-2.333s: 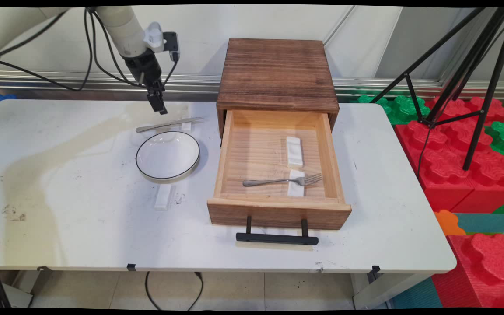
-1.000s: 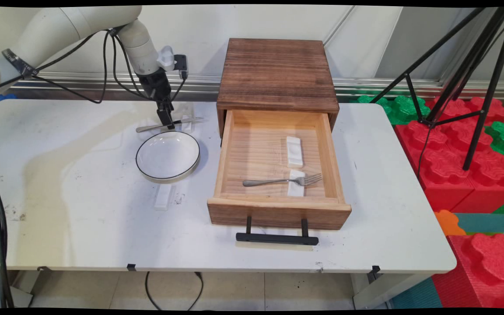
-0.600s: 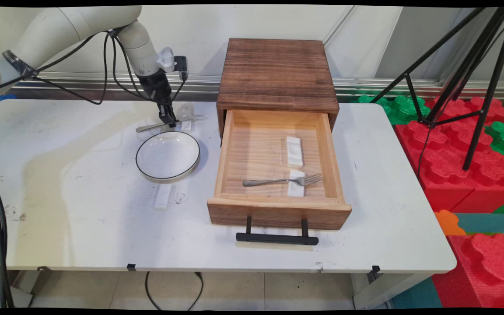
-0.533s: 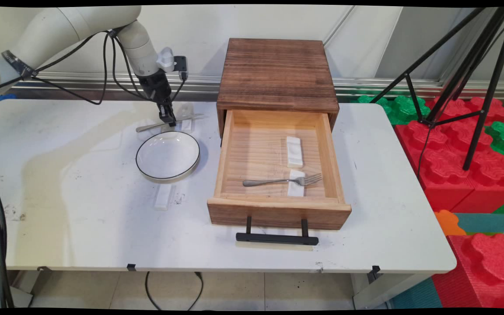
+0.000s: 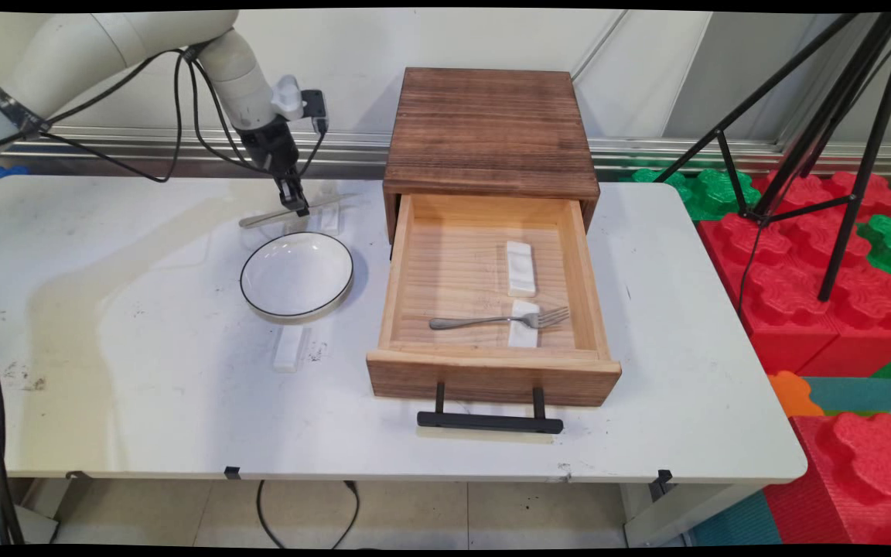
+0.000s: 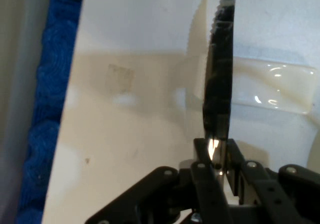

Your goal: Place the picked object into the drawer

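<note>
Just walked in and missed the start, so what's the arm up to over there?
The gripper is shut on a table knife with a serrated edge, at the table's far left, behind the white bowl. The knife hangs slightly tilted above a small white cutlery rest. To the right, the wooden drawer stands open; inside, a fork lies across one white rest, with another rest free behind it.

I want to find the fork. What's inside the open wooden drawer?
Inside the drawer lie a fork resting its tines on a white cutlery rest, and a second white rest behind it. The part under the cabinet is hidden.
</note>
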Controlling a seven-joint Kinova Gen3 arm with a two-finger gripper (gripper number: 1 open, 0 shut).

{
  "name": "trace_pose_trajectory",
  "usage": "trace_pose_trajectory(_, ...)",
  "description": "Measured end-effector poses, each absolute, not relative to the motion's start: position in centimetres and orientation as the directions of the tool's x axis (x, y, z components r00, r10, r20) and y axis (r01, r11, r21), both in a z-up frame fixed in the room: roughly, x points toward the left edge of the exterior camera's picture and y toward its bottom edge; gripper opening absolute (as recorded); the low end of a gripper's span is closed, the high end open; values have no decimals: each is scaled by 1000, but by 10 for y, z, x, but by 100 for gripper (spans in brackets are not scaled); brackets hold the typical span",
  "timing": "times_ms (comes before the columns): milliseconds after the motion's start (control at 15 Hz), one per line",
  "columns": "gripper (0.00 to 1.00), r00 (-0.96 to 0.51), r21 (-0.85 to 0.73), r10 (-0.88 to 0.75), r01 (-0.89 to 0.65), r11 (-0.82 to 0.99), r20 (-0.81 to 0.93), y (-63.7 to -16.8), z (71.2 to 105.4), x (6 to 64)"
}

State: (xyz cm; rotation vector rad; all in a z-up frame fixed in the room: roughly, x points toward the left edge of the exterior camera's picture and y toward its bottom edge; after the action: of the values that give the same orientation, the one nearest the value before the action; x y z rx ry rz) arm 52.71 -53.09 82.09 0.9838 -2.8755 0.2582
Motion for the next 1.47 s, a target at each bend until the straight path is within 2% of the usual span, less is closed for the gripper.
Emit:
trace_pose_trajectory(800, 0, -687, -245, -680, -727, 642, 257, -494, 906, 512)
trace_pose_trajectory(1200, 0, -735, -270, -593, -674, 687, 328, -461, 972, 474)
trace_pose_trajectory(1467, 0, -785, -283, -510, -608, 742, 351, -441, 1001, 443)
